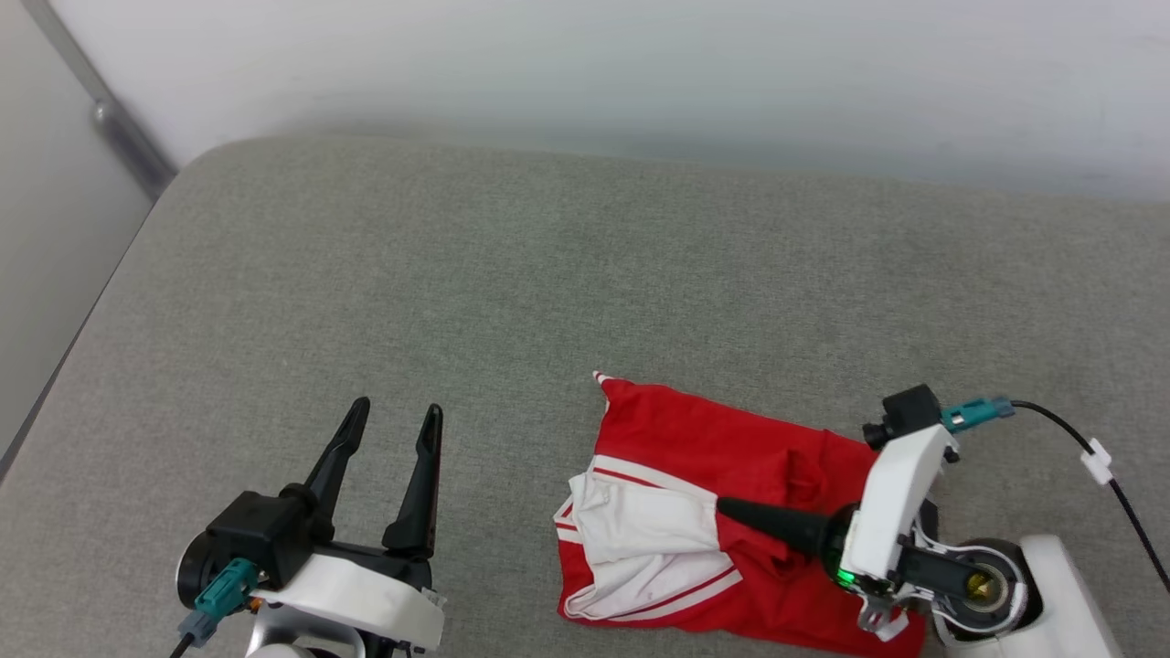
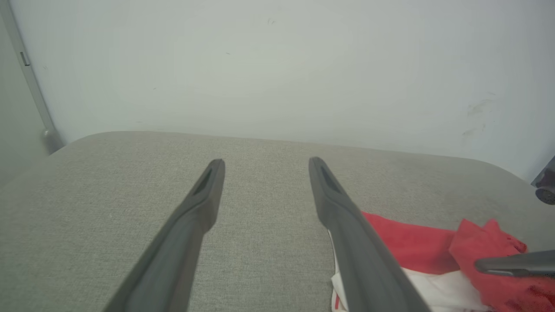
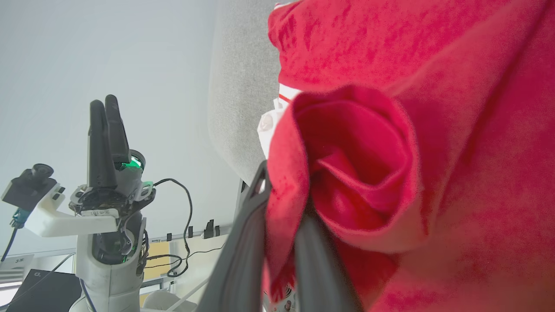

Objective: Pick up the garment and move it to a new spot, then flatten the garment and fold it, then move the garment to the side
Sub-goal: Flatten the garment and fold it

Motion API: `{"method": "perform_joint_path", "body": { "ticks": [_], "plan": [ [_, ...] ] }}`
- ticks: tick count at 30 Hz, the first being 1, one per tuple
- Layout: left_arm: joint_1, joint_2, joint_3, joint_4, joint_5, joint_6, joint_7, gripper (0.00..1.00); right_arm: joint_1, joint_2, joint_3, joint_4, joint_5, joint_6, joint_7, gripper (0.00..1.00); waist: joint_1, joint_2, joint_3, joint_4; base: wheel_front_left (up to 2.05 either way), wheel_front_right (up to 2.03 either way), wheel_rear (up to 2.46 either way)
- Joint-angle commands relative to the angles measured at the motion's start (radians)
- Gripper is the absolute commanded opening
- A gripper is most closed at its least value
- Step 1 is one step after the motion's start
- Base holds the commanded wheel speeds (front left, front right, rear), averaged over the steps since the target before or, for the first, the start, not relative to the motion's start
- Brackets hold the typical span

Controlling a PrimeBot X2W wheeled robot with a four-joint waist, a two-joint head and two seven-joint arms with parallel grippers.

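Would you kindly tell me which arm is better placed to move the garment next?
The right: the right gripper is shut on a red fold of the garment, so it could probably lift at once. The left gripper stands open over the bare grey cushion, apart from the cloth.

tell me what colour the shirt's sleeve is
The sleeve is white with red-striped trim; head view shows it best.

**Bare robot test room, lab-like**

Plain white wall [image 1: 640,73], a few scuffs on it. Bench [image 1: 457,274] is padded in grey woven cloth with a rounded corner and sits close to the wall. A grey metal pole [image 1: 119,128] runs up the left corner. Right wrist view, background: loose black cable [image 3: 190,208], a yellow panel [image 3: 158,253] and a dark case [image 3: 39,290]. Reads as a lab or test bay.
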Motion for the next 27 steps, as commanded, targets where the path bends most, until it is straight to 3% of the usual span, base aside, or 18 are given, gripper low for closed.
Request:
{"method": "perform_joint_path", "body": {
  "ticks": [1,10,11,12,21,27],
  "plan": [
    [-0.019,-0.007,-0.005,0.004,-0.002,-0.007,-0.003,1.0,-0.03,0.002,0.033,0.021,0.022,0.0,-0.028,0.0,-0.0001,0.0,0.019,0.022,0.0,0.0,0.0],
    [-0.076,-0.032,-0.015,0.047,-0.004,-0.038,-0.02,1.0,-0.184,0.002,0.286,0.169,0.103,0.0,-0.228,0.0,-0.0001,0.0,0.086,0.073,0.0,0.0,0.0],
    [-0.081,-0.034,-0.015,0.051,-0.004,-0.04,-0.021,1.0,-0.192,0.002,0.3,0.182,0.096,0.0,-0.243,0.4,-0.0001,0.0,0.09,0.074,0.0,0.0,0.0],
    [-0.084,-0.036,-0.014,0.054,-0.004,-0.041,-0.022,1.0,-0.197,0.002,0.312,0.196,0.096,0.0,-0.254,1.0,-0.0001,0.0,0.093,0.075,0.0,0.0,0.0],
    [-0.086,-0.039,-0.006,0.086,-0.001,-0.049,-0.028,1.0,-0.242,-0.004,0.427,0.205,0.061,0.0,-0.336,1.0,-0.0001,0.0,0.082,0.047,0.0,0.0,0.0],
    [-0.072,-0.033,-0.006,0.09,0.004,-0.042,-0.029,1.0,-0.267,-0.083,0.531,0.11,-0.087,0.0,-0.452,1.0,-0.0001,0.0,0.052,0.009,0.0,0.0,0.0]
  ]
}}
